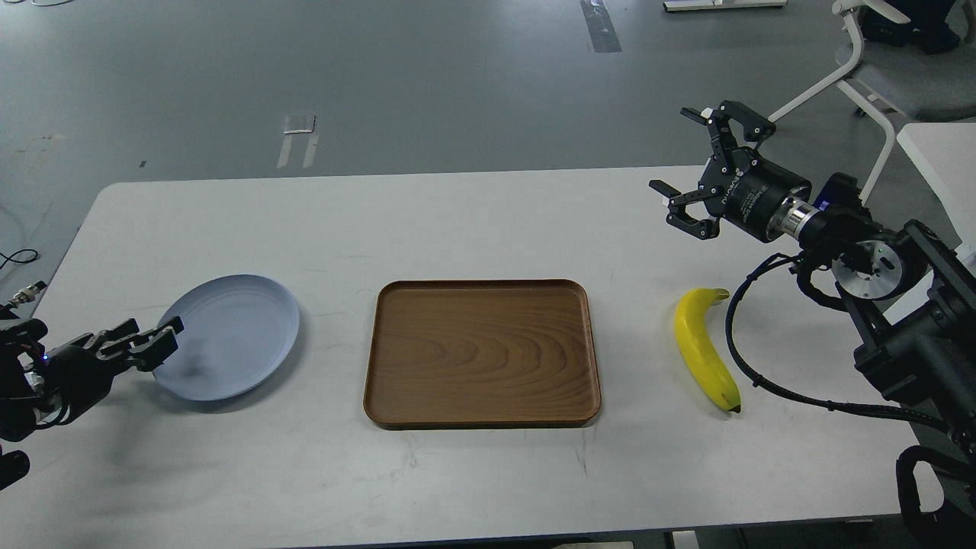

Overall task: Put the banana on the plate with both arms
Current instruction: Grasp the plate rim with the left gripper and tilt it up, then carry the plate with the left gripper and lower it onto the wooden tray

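The yellow banana (701,351) lies on the white table at the right, its dark tip toward me. The pale blue-grey plate (236,335) sits at the left. My left gripper (164,341) is low at the plate's near-left rim, its fingers slightly apart and holding nothing. My right gripper (675,164) is wide open and empty, raised over the table's far right, beyond the banana and apart from it.
A brown wooden tray (480,415) lies in the middle between plate and banana. My right arm's cable (732,358) loops just right of the banana. A white chair (877,76) stands behind the table at the far right.
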Controlling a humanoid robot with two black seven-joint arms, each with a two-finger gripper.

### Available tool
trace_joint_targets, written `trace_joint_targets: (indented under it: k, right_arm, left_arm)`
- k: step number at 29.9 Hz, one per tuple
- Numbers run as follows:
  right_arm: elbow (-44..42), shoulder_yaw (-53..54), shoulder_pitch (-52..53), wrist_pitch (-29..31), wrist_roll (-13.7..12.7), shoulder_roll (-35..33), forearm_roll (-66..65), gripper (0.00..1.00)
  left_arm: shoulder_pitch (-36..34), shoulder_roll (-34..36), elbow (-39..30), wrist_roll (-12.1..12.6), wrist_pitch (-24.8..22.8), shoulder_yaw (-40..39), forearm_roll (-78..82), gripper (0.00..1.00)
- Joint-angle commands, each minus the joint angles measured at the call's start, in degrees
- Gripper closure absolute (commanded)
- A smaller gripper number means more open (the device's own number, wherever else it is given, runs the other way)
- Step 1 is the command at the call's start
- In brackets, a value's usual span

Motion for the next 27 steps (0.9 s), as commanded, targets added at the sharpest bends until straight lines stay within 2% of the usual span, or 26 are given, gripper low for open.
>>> trace_joint_targets:
  k: [1,4,6,7,8,21,24,27]
  right_arm:
    - [0.0,0.0,-0.2,0.0,0.0,0.0,-0.1,0.00]
    - [0.0,0.0,-0.2,0.0,0.0,-0.1,-0.1,0.00]
    - [0.0,0.0,-0.3,0.0,0.0,-0.2,-0.1,0.00]
    - [0.0,0.0,-0.3,0.0,0.0,-0.1,-0.1,0.00]
    - [0.0,0.0,-0.3,0.0,0.0,-0.1,-0.1,0.00]
    - [-0.1,0.2,-0.3,0.0,0.2,-0.1,-0.1,0.00]
    - [-0.1,0.6,-0.2,0.0,0.3,-0.3,-0.1,0.00]
    - [-0.1,1.3,-0.2,0.0,0.3,-0.3,0.0,0.00]
  left_arm:
    - [0.5,-0.4,0.2,0.0,0.0,0.2,0.0,0.58]
    - [1.1,-0.6,0.3,0.0,0.1,0.2,-0.2,0.79]
    - [1.0,-1.6,0.7,0.0,0.2,0.1,-0.5,0.84]
    - [1.0,-1.8,1.2,0.0,0.2,0.1,-0.7,0.94]
    - [1.0,-1.9,1.6,0.0,0.3,0.0,-0.9,1.00]
    - [-0.8,-1.9,2.0,0.0,0.2,-0.7,-1.2,1.00]
    - [-1.7,-1.9,0.3,0.0,0.2,-0.7,-1.0,1.00]
    - [-5.8,-1.6,-3.5,0.0,0.1,-0.7,-1.1,1.00]
